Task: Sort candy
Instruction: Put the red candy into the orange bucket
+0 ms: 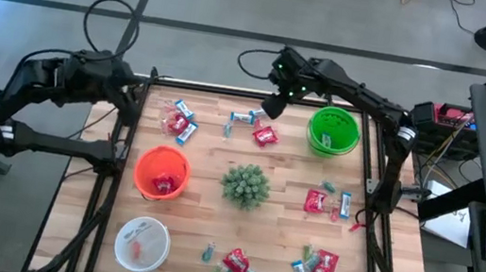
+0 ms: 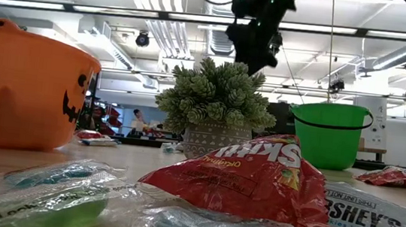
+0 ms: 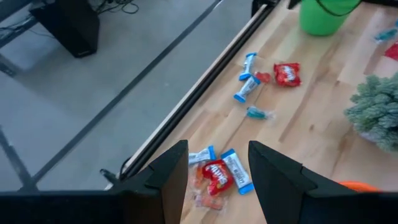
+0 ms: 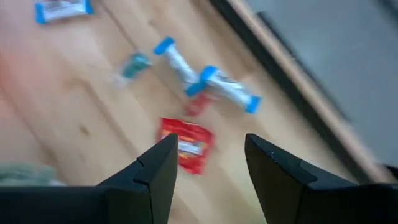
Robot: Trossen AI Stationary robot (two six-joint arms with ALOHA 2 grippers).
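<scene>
Red crinkly candy packet [image 4: 186, 144] — directly below right hand [image 4: 208, 163], fingers spread, empty | long axis across the gap | left hand [image 3: 217, 171] spread, farther — over worktop edge

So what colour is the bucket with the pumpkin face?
Orange, with a black face: the round plastic pumpkin bucket shows best in the low view.

left gripper [image 3: 217, 171] open – over candy [image 3: 216, 175] | green bowl [image 3: 320, 15] beyond
</scene>
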